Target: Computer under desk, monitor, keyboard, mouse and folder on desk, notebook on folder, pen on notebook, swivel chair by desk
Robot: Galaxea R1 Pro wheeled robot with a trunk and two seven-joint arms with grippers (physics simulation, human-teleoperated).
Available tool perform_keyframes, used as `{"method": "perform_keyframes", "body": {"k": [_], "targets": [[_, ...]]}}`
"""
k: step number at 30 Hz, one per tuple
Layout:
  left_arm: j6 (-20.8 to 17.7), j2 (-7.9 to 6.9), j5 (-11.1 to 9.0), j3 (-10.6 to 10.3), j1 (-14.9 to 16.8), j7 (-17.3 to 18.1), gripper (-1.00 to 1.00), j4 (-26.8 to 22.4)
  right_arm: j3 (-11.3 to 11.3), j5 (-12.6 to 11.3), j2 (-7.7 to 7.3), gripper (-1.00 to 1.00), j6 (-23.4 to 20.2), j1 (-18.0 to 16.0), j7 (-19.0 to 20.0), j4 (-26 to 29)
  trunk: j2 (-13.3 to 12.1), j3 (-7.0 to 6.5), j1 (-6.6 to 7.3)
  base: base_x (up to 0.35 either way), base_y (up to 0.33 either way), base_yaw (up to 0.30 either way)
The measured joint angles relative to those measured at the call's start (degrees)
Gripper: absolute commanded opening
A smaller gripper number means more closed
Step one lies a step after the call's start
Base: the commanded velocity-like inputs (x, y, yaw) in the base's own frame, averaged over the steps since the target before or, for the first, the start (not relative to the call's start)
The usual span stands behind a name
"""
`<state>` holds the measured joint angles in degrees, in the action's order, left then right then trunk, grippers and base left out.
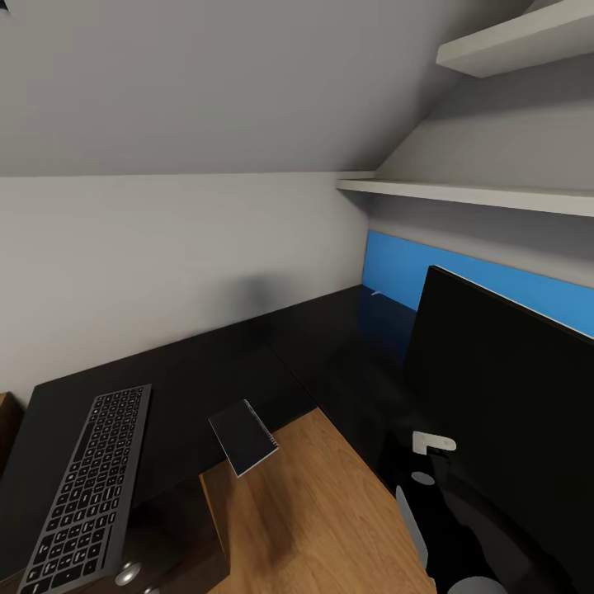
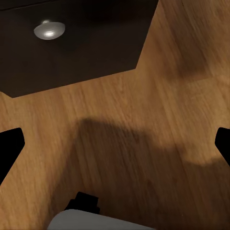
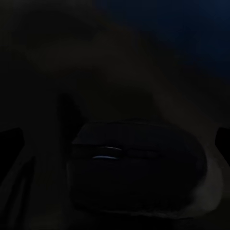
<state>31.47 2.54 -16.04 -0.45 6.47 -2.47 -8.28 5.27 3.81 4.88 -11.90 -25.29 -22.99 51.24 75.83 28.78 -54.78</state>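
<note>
Wood floor fills the gap between my left end effector (image 2: 115, 143)'s spread fingers, nothing gripped, while the right one's state I cannot tell, so I would approach the notebook (image 1: 243, 438) overhanging the tabletop (image 1: 190, 363) edge squarely, beside the keyboard (image 1: 87, 487).

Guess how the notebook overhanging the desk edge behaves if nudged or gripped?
The notebook looks thin and small, so probably light and a bit flexible. It sits tilted with a corner past the desk edge over the wood floor, so a push outward would likely tip it off. The flat cover on the glossy top may slide easily.
</note>
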Motion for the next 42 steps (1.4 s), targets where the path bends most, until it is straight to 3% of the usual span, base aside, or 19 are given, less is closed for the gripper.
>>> {"method": "perform_keyframes", "body": {"k": [42], "targets": [[0.0, 0.0, -0.11, 0.15, 0.0, -0.08, 1.0, 0.0, -0.01, -0.08, 0.0, 1.0, -0.09, 0.0, 0.14, -0.15, 0.0, -0.34, 0.0, 0.0, 0.0, -0.02]]}}
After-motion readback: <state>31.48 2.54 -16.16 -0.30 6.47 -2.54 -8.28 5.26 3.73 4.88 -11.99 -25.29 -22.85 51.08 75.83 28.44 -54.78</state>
